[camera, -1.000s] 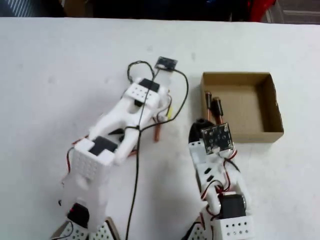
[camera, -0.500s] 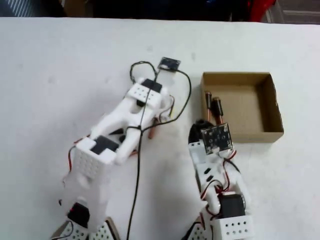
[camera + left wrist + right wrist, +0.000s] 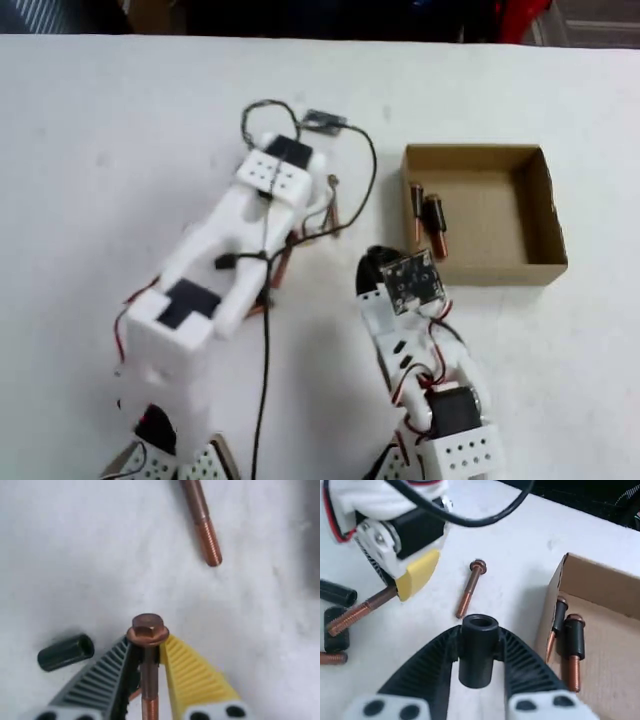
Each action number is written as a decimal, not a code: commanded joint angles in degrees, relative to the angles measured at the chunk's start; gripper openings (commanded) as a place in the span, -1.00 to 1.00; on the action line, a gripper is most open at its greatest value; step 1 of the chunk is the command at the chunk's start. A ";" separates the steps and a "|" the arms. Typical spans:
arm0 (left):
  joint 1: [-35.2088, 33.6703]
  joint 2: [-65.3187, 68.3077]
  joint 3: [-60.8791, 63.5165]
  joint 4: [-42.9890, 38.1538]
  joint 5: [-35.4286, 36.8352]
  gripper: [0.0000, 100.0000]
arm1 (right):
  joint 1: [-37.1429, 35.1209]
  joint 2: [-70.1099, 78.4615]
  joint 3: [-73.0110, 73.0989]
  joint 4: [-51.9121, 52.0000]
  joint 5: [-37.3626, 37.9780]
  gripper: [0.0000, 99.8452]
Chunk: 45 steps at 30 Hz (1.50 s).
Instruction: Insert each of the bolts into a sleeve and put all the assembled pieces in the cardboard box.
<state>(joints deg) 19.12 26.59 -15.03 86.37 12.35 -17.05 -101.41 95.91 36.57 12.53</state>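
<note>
The copper-coloured hex-head bolt (image 3: pixel 147 630) for the current piece is clamped by its shank in the left gripper (image 3: pixel 148 647), head past the fingertips and above the white table (image 3: pixel 120 120). The right gripper (image 3: pixel 479 642) grips a short black cylindrical sleeve (image 3: pixel 479 652) upright, its bore open at the top. The two grippers are near each other, just beside the brown cardboard box (image 3: pixel 475 150), but the bolt and sleeve are apart, so this pair is not yet joined.

Two assembled pieces (image 3: pixel 559 622) (image 3: pixel 574 642), each a bolt inside a black sleeve, already lie side by side in the box against its left wall. That part looks finished.

A loose copper bolt (image 3: pixel 470 587) lies on the table between the grippers and the box. Another bolt end (image 3: pixel 330 657) and two spare black sleeves (image 3: pixel 337 592) (image 3: pixel 332 630) lie farther off. By my reckoning at least two pairs remain after this one, and each must then go into the box.
</note>
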 commanded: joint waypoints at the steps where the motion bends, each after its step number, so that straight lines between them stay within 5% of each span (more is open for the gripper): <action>1: -1.71 -9.45 0.09 4.13 -0.44 -0.96 | -0.92 -0.75 1.05 -3.65 0.00 -0.97; 14: -2.95 -48.22 41.67 -17.67 -4.04 -0.96 | -9.89 -0.75 1.05 -7.96 -0.53 -0.97; 24: -8.31 -73.80 62.15 -34.20 -4.04 -0.96 | -20.44 -0.75 1.05 -14.37 -0.53 -0.97; 31: -8.31 -90.51 74.55 -46.59 -4.04 -0.95 | -21.41 -0.66 1.05 -10.68 -0.53 -0.97; 40: -7.52 -114.68 84.57 -49.85 -3.52 -0.95 | -21.76 -0.40 1.05 -7.87 -0.53 -0.97; 45: -1.45 -125.23 88.97 -52.92 -3.52 -0.95 | -21.76 -0.31 1.05 -7.60 -0.53 -0.97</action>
<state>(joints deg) 14.20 -92.53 72.79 38.02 9.01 -38.15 -101.41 96.44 28.84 12.53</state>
